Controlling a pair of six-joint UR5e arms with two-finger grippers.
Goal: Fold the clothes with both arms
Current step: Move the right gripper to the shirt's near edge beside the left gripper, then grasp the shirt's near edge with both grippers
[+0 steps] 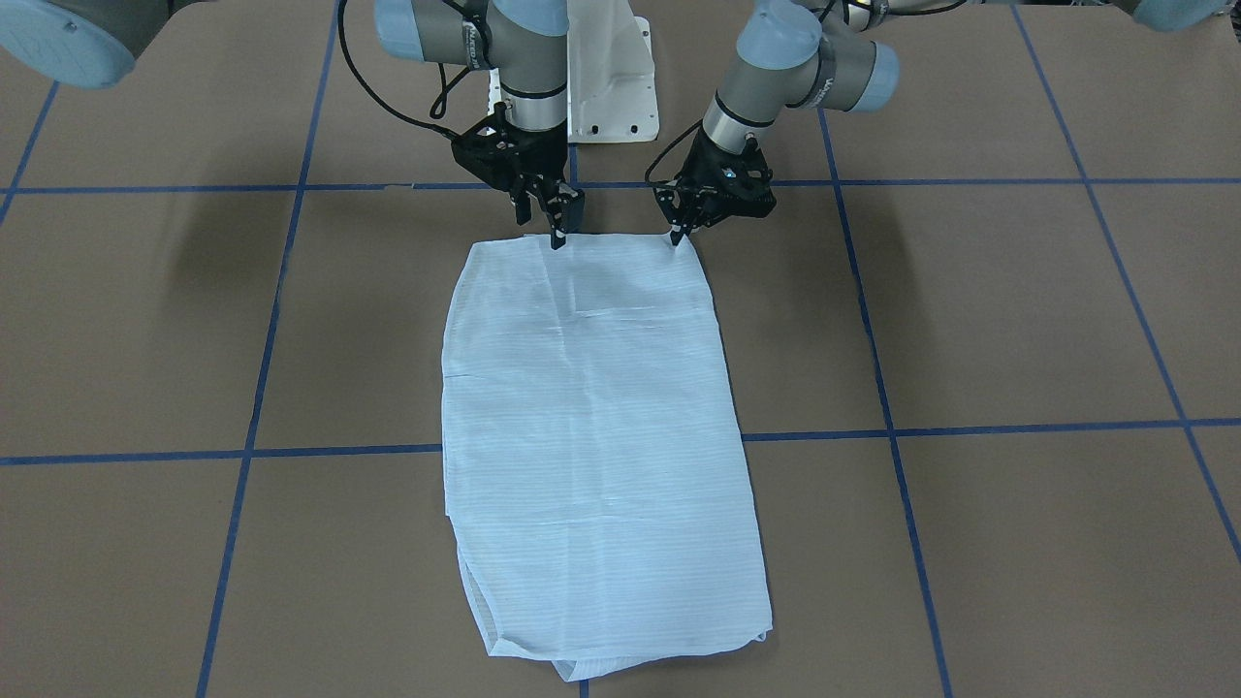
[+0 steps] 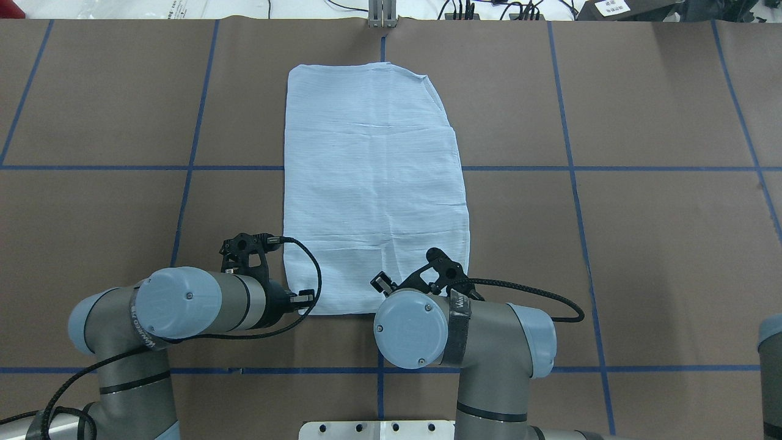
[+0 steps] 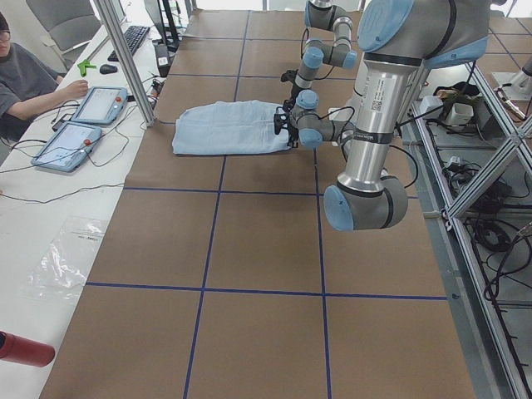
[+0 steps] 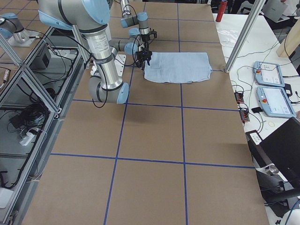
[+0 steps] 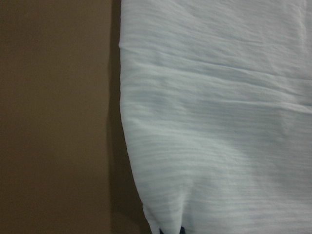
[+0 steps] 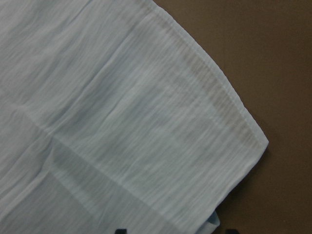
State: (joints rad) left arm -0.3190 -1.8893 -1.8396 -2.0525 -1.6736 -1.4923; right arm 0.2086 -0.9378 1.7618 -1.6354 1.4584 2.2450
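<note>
The pale-blue striped shirt (image 1: 591,427) lies flat on the brown table as a long folded rectangle, its short edge toward the robot base (image 2: 372,183). My left gripper (image 1: 677,236) sits at one near corner of the shirt, fingertips together and pinched on the fabric edge; its wrist view is mostly filled with the shirt (image 5: 219,122). A little in from the other near corner my right gripper (image 1: 553,228) stands open, fingers spread over the hem. The right wrist view shows that corner (image 6: 146,126) with two dark fingertips (image 6: 120,230) wide apart at the bottom.
The white pedestal base (image 1: 611,87) stands just behind the grippers. Blue tape lines (image 1: 582,448) grid the brown tabletop. A person (image 3: 25,83) sits at a side desk with two tablets (image 3: 83,125). A metal post (image 3: 125,58) and a red bottle (image 3: 25,349) stand at that edge.
</note>
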